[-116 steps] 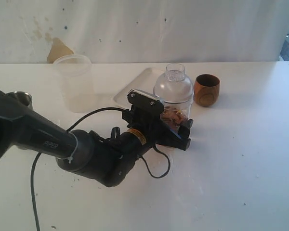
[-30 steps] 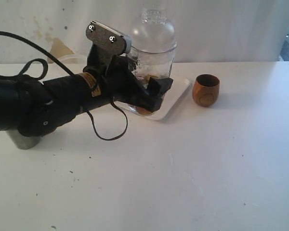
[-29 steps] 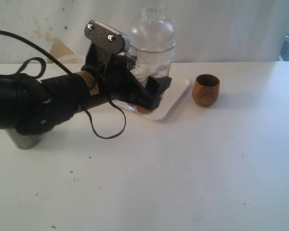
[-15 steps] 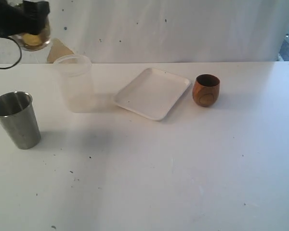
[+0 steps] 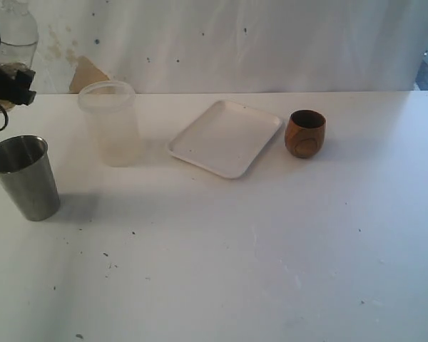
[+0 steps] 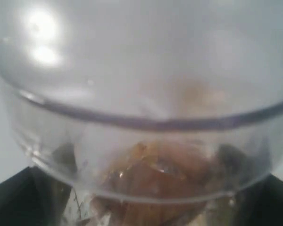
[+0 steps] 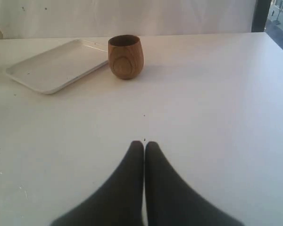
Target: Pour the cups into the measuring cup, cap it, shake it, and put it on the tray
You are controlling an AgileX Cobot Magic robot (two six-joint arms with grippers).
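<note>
At the far left edge of the exterior view my left gripper holds the clear measuring cup in the air, its jaws wide around the cup's sides. The clear dome cap sits on top of it. In the left wrist view the measuring cup fills the picture, with brown pieces inside and a dark finger at each lower corner. The steel tumbler stands at the left. The wooden cup stands right of the white tray, which is bare. My right gripper is shut, empty, low over the table short of the wooden cup.
A frosted whitish tub stands between the steel tumbler and the tray. The tray lies beside the wooden cup in the right wrist view. A white wall runs behind the table. My right arm does not show in the exterior view.
Earlier my left arm held the capped measuring cup over the tray. It has since swung up to the far left and now sits a little lower than half a second ago.
</note>
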